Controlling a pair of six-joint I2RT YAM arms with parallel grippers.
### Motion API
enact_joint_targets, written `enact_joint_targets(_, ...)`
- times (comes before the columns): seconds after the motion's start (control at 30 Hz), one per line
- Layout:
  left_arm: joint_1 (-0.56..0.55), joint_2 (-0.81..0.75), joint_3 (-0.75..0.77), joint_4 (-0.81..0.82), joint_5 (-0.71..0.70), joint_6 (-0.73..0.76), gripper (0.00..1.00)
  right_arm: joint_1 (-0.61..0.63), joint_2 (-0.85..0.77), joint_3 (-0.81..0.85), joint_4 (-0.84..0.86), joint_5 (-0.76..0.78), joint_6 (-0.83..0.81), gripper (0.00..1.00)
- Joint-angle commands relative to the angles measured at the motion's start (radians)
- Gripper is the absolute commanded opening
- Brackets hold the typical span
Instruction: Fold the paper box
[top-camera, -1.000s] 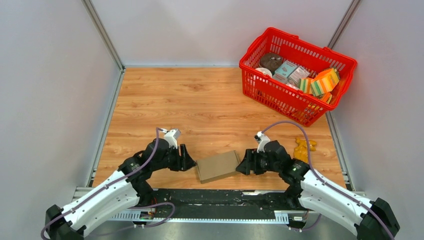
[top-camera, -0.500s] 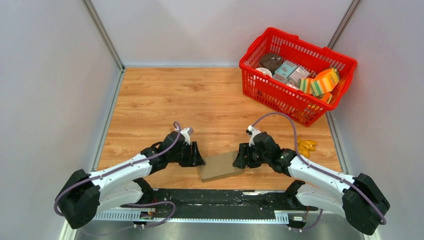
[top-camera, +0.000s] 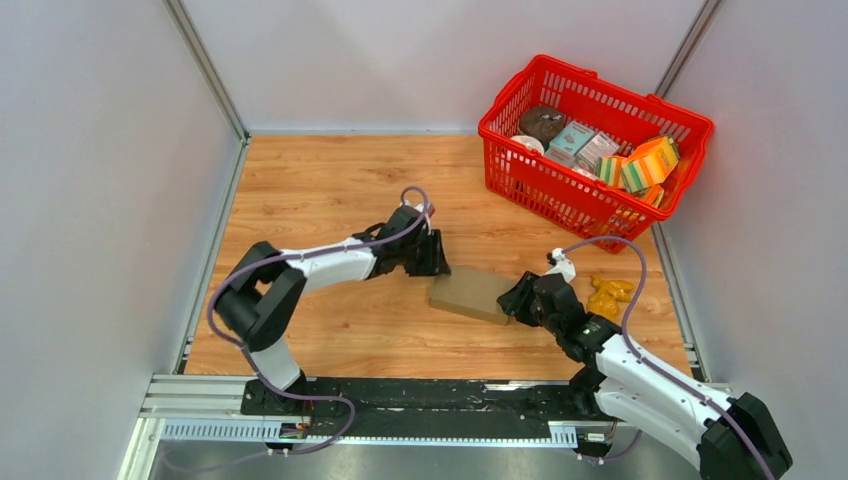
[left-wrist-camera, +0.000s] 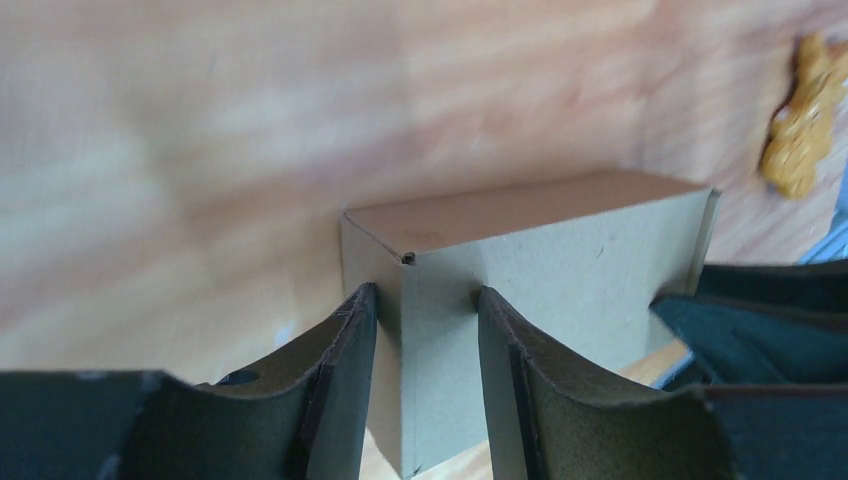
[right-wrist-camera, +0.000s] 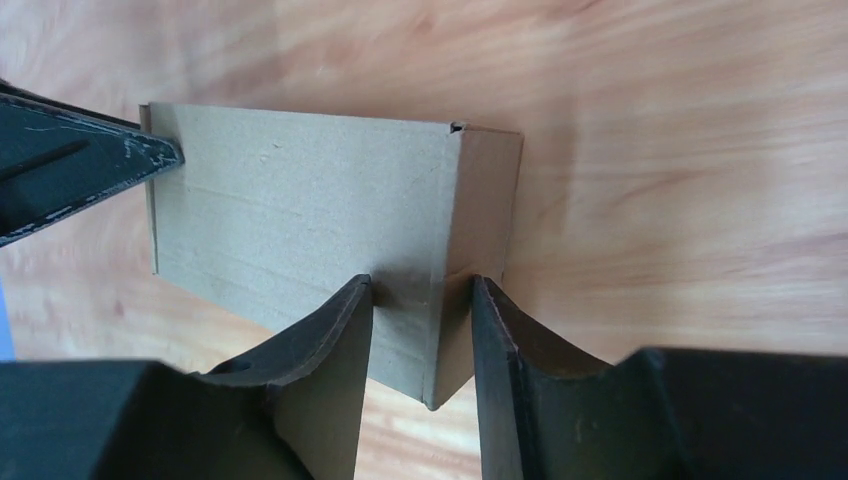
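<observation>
— Cardboard first: where does it sit?
— The plain brown cardboard paper box (top-camera: 472, 294) is right of the middle of the wooden table (top-camera: 330, 190), between the two arms. It is well short of the red plastic basket (top-camera: 560, 190) in the far right corner and near a small yellow object (top-camera: 607, 297) to its right. I cannot tell whether it rests on the wood or hangs just clear.
— And a second ago?
— It was just as thick, close to the near edge, with both arms tucked in beside it. Now the arms reach farther out, and the piece still shows a top face and upright sides, so it looks like a squared-up sleeve, not a slab.
— Grips?
— The left gripper (left-wrist-camera: 420, 300) is clamped over the box's left corner edge, one finger on each side of the card. The right gripper (right-wrist-camera: 420, 290) pinches the right corner the same way.
— Meaning?
— I judge the body is now erected and held at both ends. End flaps probably remain to tuck, though the ends are too hidden to say.
</observation>
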Motion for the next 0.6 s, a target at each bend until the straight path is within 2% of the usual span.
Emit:
enact_joint_targets(0.0,-0.016,0.159,0.231,0.045,0.057,0.078,0.48,-0.074,0.03,0.006,0.123,0.078,0.03,0.42)
enact_joint_targets(0.13,-0.007,0.317,0.488,-0.047,0.069,0.144,0.47,-0.133,0.108,0.004,0.194,0.101,0.013,0.43)
enact_joint_targets(0.3,0.0,0.492,0.726,-0.093,0.092,0.168,0.47,-0.169,0.173,-0.005,0.292,0.117,0.045,0.44)
enact_joint_targets(0.43,0.002,0.549,0.817,-0.107,0.089,0.171,0.46,-0.212,0.211,0.012,0.324,0.157,0.028,0.46)
enact_joint_targets(0.57,0.01,0.581,0.879,-0.114,0.092,0.179,0.47,-0.268,0.242,0.026,0.341,0.133,0.004,0.47)
